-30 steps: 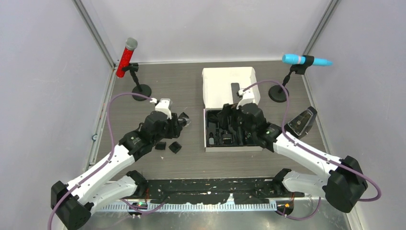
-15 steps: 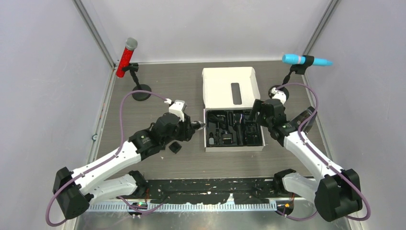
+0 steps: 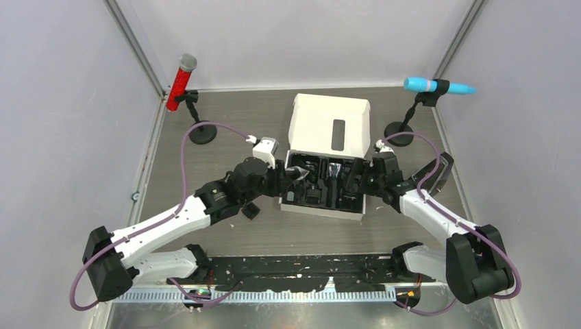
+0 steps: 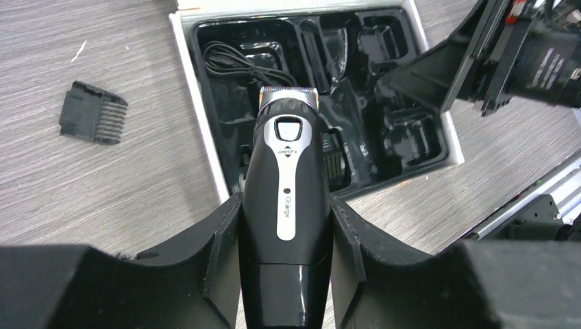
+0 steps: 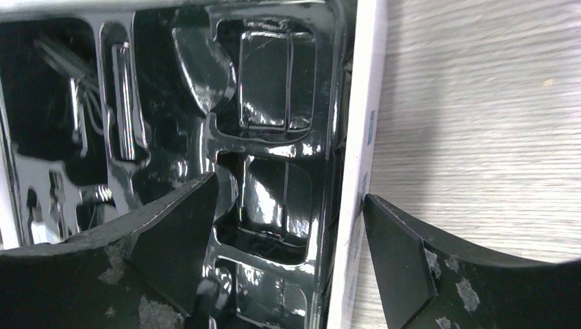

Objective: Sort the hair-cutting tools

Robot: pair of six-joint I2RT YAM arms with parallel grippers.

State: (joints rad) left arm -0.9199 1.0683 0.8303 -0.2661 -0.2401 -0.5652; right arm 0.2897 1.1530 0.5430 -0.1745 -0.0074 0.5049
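My left gripper (image 4: 284,205) is shut on the black-and-silver hair clipper (image 4: 288,171), gripping its lower body. The blade end points over the left part of the black moulded tray (image 4: 411,137) in the white box (image 3: 322,211). In the top view the left gripper (image 3: 291,175) hangs at the box's left side. My right gripper (image 5: 288,195) is open astride the box's right wall (image 5: 360,157), one finger inside the tray and the other against the wall's outside. A black comb attachment (image 4: 92,121) lies on the table left of the box (image 3: 251,210).
The box lid (image 3: 329,123) stands raised behind the tray. A coiled cable (image 4: 233,58) lies in a tray pocket. A red microphone (image 3: 181,82) stands at the back left and a blue one (image 3: 438,86) at the back right. Black tape (image 3: 308,281) lines the near edge.
The left arm carried the clipper rightward to the box. The right gripper left the tray's middle and came to the box's right wall. The box has turned slightly.
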